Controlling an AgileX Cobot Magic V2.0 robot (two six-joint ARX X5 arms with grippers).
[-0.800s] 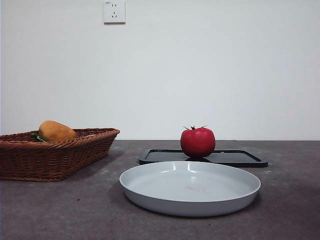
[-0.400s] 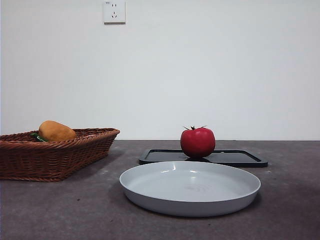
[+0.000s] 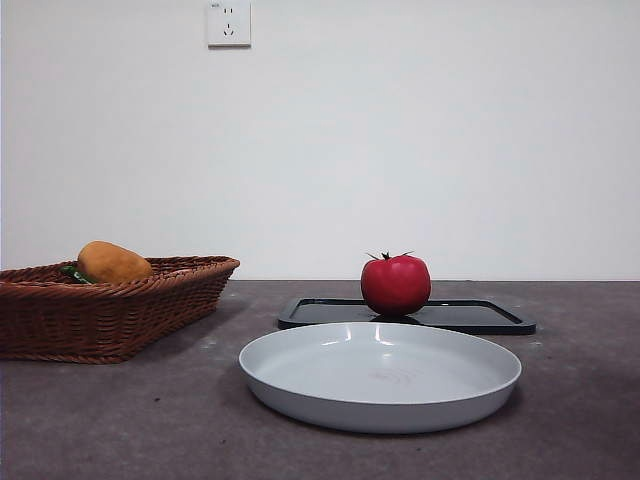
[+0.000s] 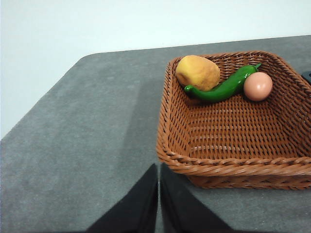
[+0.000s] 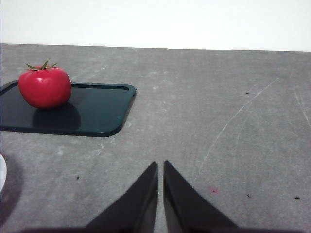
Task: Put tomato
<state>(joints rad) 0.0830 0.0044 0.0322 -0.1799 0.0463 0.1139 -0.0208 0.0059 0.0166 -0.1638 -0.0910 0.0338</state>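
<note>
The glossy red tomato (image 3: 396,284) with its green calyx stands upright on a flat black tray (image 3: 470,317), behind the grey plate (image 3: 300,390). In the right wrist view the tomato (image 5: 44,86) rests on the tray (image 5: 92,111), well away from my right gripper (image 5: 160,167), which is shut over bare table. My left gripper (image 4: 159,170) is shut too, hovering just outside the near rim of the wicker basket (image 4: 218,167). Neither arm shows in the front view.
The wicker basket (image 3: 60,320) at the left holds an orange-brown potato-like item (image 4: 197,73), a green chili pepper (image 4: 224,87) and a small pinkish egg (image 4: 257,86). A wall socket (image 3: 228,23) sits high on the white wall.
</note>
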